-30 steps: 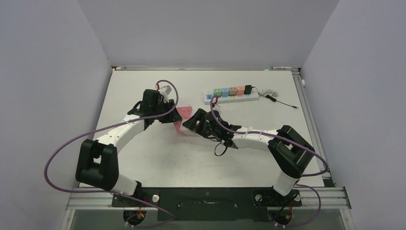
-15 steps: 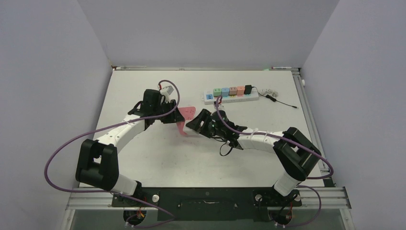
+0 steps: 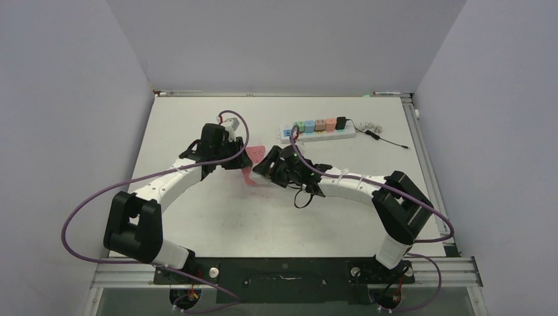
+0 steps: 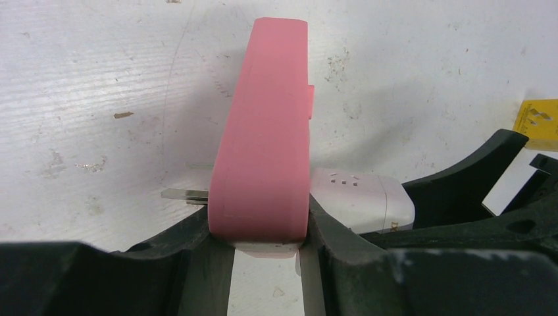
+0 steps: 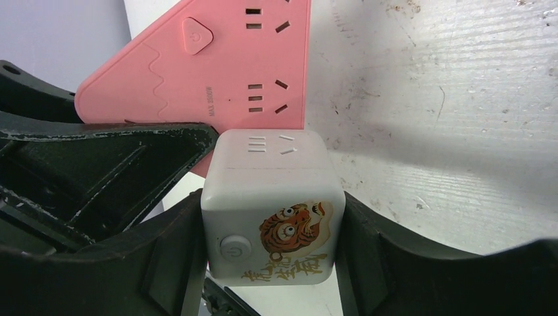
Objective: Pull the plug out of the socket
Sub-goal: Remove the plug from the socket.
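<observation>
Left pincer (image 4: 260, 230), pink socket (image 4: 263, 118), plug (image 5: 273, 197) and right pincer (image 5: 273, 220) crowd together; power strip (image 3: 318, 130) beyond.

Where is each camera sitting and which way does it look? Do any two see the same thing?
Top external: high up behind the arms, looking down on the table; both whole arms show, bases at the bottom.
Left wrist: on the left wrist, looking along the left gripper clamped on the pink socket.
Right wrist: on the right wrist, looking along the right gripper squeezing the white tiger plug.
Shared: both wrist views show that socket and plug.
</observation>
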